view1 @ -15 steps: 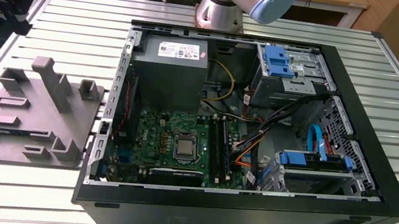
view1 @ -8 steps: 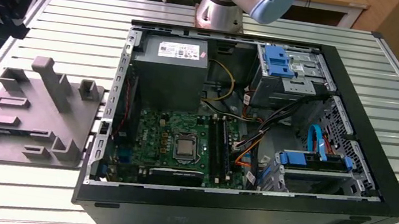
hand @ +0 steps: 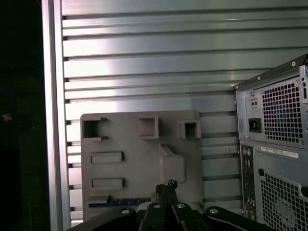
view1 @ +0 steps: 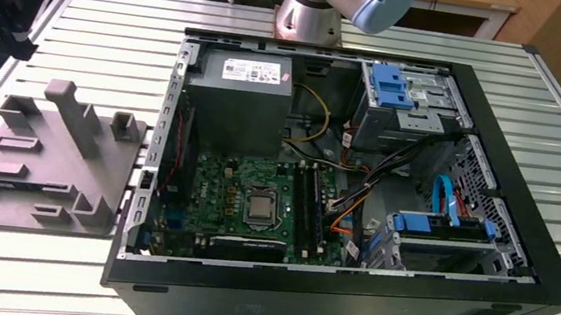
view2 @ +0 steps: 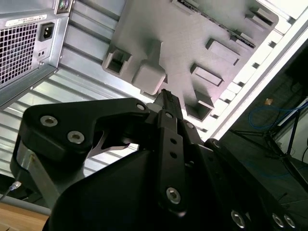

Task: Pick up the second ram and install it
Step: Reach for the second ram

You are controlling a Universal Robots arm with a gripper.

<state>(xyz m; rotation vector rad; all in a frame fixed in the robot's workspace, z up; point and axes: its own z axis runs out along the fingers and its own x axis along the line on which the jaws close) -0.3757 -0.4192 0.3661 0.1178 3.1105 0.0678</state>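
Note:
The second ram [hand: 126, 202] is a dark, blue-tinged stick standing on its long edge in a slot of the grey holder block [hand: 139, 159]. In the exterior view the ram [view1: 19, 182] shows as a bluish strip on that block [view1: 53, 152], at the exterior view's left of the open computer case [view1: 339, 295]. My gripper [hand: 166, 185] hovers above the block, well above the ram and apart from it. Its fingers [view2: 166, 103] are pressed together with nothing between them. The motherboard's black memory slots [view1: 306, 197] run inside the case.
The case's rear panel with fan grilles [hand: 281, 115] stands beside the holder block. The ribbed metal table [hand: 144, 57] carries both. Cables [view1: 363, 193], drive cages [view1: 407, 101] and a power supply [view1: 237, 95] crowd the case. The arm's base [view1: 312, 7] stands behind it.

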